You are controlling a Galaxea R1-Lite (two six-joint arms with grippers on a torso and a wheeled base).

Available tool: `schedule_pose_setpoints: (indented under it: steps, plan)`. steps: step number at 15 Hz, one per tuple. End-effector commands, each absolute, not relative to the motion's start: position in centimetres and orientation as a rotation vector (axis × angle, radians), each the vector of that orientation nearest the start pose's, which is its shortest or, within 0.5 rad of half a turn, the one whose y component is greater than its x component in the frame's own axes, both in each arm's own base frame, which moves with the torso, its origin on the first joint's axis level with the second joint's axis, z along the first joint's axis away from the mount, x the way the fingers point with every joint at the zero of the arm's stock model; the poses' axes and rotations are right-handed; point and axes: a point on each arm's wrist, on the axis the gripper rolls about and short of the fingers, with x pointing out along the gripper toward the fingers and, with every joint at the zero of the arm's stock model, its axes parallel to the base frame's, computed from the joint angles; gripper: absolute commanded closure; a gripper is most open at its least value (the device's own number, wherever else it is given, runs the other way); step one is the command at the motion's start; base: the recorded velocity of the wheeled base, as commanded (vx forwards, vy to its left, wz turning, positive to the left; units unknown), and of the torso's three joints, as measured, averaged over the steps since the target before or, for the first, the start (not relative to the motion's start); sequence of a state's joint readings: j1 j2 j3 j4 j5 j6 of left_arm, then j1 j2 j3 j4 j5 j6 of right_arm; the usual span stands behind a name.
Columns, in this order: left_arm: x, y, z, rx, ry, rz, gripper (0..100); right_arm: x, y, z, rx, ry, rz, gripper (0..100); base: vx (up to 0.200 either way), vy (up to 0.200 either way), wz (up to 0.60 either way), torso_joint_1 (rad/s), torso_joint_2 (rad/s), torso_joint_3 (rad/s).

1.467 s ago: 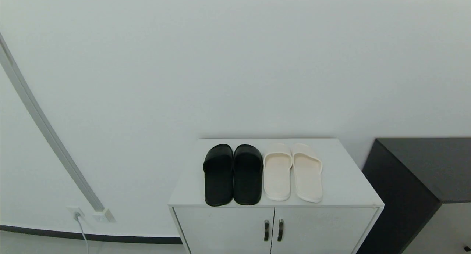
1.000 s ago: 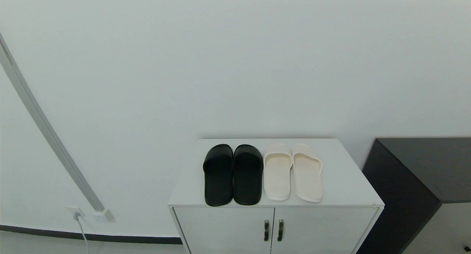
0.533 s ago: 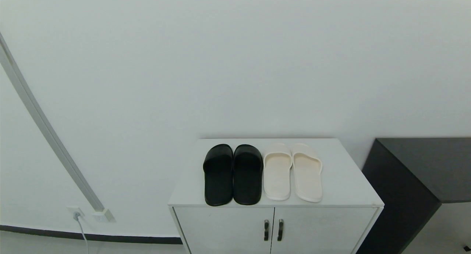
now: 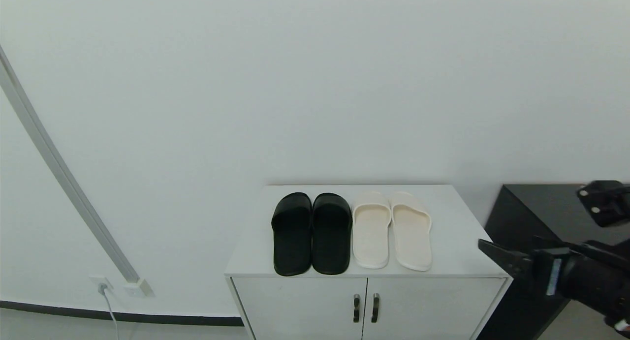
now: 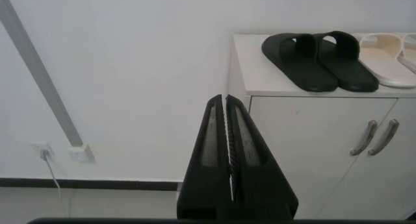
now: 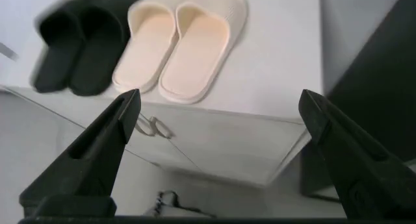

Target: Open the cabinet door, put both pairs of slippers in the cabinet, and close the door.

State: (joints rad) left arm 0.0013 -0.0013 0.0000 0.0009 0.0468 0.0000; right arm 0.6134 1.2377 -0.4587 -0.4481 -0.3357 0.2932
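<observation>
Opening the door: not begun. The left door (image 4: pixel 300 308) and right door (image 4: pixel 433 308) of the white cabinet (image 4: pixel 465 254) are both shut, and the handles (image 4: pixel 375 307) at the centre seam are untouched.
Black slippers: the black slippers (image 4: pixel 311 234) are on the cabinet top, left of centre. They lie side by side with heels at the near edge.
Cream slippers: the cream slippers (image 4: pixel 392 231) are on the same top, just right of the black pair, which they almost touch.
Right gripper: the right gripper (image 6: pixel 214 104) has its jaws spread wide and empty. It hangs off the cabinet's near right corner, in front of the dark unit (image 4: pixel 519 217), touching nothing.
Left gripper: the left gripper (image 5: pixel 225 113) has its fingers pressed together with nothing between them. It is well left of the cabinet.
Done: nothing so far.
Left: all of it, i.e. pull a door open, move both pairs inside, close the door.
Next (guess): the right gripper looks best placed to go for a handle.
</observation>
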Motion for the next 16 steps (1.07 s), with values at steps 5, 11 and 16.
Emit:
schedule_pose_setpoints:
  steps: [5,11,16]
  plan:
    - [-2.3,0.1,7.5,-0.001,0.001,0.049,100,23.1,21.0,15.2,0.098,0.381,0.115,0,0.000,0.000,0.00,0.000,0.00,0.000]
    - [-2.3,0.1,7.5,-0.001,0.001,0.049,100,27.8,25.1,10.9,0.070,0.314,-0.047,0,0.000,0.000,0.00,0.000,0.00,0.000]
    - [-2.3,0.1,7.5,-0.001,0.001,0.049,100,30.5,26.3,9.5,0.076,0.299,-0.074,0,0.000,0.000,0.00,0.000,0.00,0.000]
